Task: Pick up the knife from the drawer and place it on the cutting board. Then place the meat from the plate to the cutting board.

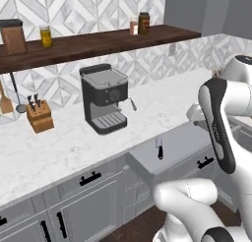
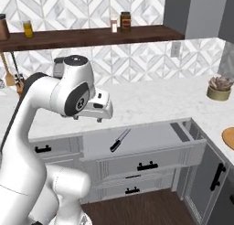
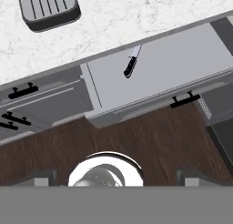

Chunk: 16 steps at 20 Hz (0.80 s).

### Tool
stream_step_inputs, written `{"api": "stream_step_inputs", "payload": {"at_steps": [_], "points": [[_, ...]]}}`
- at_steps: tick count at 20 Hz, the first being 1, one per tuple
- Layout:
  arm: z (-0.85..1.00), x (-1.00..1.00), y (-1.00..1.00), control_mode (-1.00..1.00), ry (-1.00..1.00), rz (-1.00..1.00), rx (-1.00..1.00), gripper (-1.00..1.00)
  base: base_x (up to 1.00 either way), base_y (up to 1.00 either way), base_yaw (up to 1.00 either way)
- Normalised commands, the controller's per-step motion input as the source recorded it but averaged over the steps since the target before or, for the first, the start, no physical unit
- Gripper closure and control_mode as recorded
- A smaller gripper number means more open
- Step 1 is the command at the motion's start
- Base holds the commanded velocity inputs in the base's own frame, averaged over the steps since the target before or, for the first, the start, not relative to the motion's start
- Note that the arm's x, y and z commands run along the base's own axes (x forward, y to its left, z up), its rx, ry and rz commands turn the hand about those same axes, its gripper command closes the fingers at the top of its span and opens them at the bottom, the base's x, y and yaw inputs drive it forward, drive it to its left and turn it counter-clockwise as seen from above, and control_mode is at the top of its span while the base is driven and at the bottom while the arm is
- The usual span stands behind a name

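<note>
The knife (image 2: 119, 140), with a black handle and a thin silver blade, lies at a slant inside the pulled-out grey drawer (image 2: 151, 136). In the hand view the knife (image 3: 131, 63) rests near the left part of the drawer (image 3: 177, 66), far ahead of my fingertips (image 3: 43, 177). My gripper (image 3: 116, 177) is open with nothing between its fingers. It hangs above the drawer's left end (image 2: 100, 118), well clear of the knife. An orange-tan edge of the cutting board shows on the counter at far right. The plate and the meat are out of view.
A black coffee machine (image 1: 104, 98) and a wooden knife block (image 1: 39, 115) stand on the marble counter. A potted plant (image 2: 219, 89) sits at the right. Grey drawers with black bar handles (image 2: 147, 165) lie under the open one. Dark wood floor (image 3: 150, 141) lies below.
</note>
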Motion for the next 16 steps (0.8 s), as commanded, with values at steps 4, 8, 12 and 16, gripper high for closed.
{"api": "stream_step_inputs", "payload": {"at_steps": [4, 8, 12, 16], "points": [[0.00, 0.00, 0.00, 1.00, 0.00, 0.00, 0.00, -1.00, -0.02, 0.49, -0.12], [0.00, 0.00, 0.00, 1.00, 0.00, 0.00, 0.00, -1.00, 0.00, 0.33, -0.14], [0.00, 0.00, 0.00, 1.00, 0.00, 0.00, 0.00, -1.00, 0.00, 0.26, -0.16], [0.00, 0.00, 0.00, 1.00, 0.00, 0.00, 0.00, -1.00, 0.00, 0.42, -0.19]]}}
